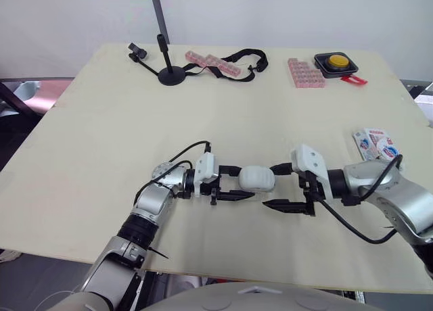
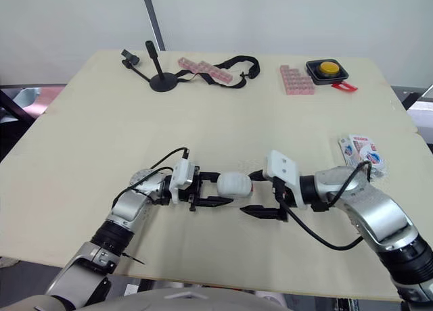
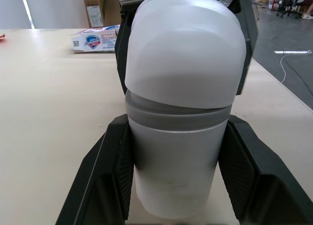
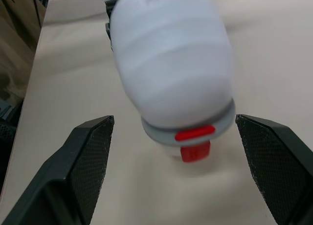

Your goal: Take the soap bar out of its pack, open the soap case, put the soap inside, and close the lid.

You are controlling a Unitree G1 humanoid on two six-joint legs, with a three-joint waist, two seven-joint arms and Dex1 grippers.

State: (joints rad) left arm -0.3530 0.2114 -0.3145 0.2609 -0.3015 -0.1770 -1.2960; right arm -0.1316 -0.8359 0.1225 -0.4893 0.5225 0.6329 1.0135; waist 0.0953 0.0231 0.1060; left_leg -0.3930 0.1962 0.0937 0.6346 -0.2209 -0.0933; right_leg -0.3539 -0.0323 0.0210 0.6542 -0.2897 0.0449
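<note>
1. Soap case (image 1: 257,179): white oval shell with a grey seam band. It sits over the front middle of the table (image 1: 101,135), clamped across its width by the left gripper (image 1: 242,182). It is held clear of the table
2. Right gripper (image 1: 272,186): released, jaws spread wide, with one finger on each side of the case's free end and neither touching it
3. Step in hand, as judged: opening the case. Keep the left clamp on one shell only, clear of the seam, so that the lid can swing free. Bring one right finger onto the red latch (image 4: 194,133) and work it there. Do not squeeze across both shells, as this would hold the lid shut
4. Orientation: the long axis stands roughly upright, with the lid on top. The latch side faces the right gripper; the lower shell sits between the left fingers
5. Soap pack (image 1: 373,143): lies near the table's right edge, well apart from the case
</note>
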